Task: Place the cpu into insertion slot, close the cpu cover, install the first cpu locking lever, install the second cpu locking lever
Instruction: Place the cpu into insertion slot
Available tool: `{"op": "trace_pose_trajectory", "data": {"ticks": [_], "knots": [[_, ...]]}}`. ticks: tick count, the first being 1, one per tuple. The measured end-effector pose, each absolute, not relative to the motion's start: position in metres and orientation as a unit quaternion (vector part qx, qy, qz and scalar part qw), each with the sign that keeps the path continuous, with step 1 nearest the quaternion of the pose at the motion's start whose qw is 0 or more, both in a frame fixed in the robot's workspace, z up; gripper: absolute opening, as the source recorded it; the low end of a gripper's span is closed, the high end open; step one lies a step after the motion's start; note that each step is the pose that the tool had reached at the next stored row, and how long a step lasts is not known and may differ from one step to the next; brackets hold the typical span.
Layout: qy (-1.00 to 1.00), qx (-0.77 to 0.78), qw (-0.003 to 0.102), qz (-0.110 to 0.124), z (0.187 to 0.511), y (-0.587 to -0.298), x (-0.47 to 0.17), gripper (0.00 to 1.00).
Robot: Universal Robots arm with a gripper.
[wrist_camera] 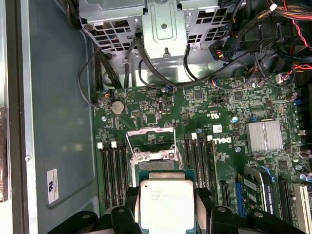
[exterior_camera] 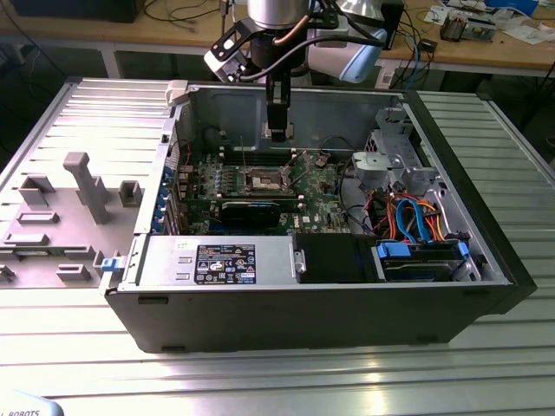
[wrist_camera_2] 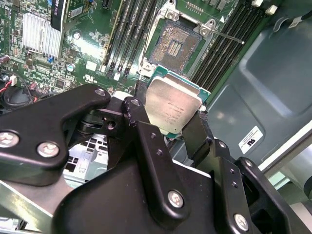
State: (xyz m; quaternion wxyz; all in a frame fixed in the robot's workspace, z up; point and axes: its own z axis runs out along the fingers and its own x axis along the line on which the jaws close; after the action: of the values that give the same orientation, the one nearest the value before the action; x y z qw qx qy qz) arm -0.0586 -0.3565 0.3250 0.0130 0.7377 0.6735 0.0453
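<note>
computer case [exterior_camera: 303, 316]: lying open on metal table [exterior_camera: 87, 381].
green motherboard [wrist_camera: 219, 107]: sitting inside case.
gripper [exterior_camera: 278, 132]: hanging above board, jaws clamping cpu [wrist_camera_2: 173, 105] by opposite edges.
cpu cover [wrist_camera: 152, 156]: standing raised.
insertion slot [wrist_camera_2: 173, 46]: lying uncovered, contacts showing.
cpu: hovering near slot, not touching.

We look down on the open computer case [exterior_camera: 303, 322] from a high, distant exterior view. Both wrist views sit close behind the fingers [wrist_camera_2: 195, 136], looking along them from different sides. They share the cpu [wrist_camera_2: 173, 105] [wrist_camera: 165, 204] between the fingers and the motherboard [wrist_camera_2: 44, 53] [wrist_camera: 234, 112] beyond the fingertips.
</note>
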Motion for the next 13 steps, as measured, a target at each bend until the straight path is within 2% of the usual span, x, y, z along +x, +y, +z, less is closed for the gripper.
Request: {"op": "trace_pose_trajectory", "data": {"ticks": [13], "knots": [[0.679, 0.733, 0.013, 0.045, 0.3240, -0.3566, -0.0597, 0.54]]}}
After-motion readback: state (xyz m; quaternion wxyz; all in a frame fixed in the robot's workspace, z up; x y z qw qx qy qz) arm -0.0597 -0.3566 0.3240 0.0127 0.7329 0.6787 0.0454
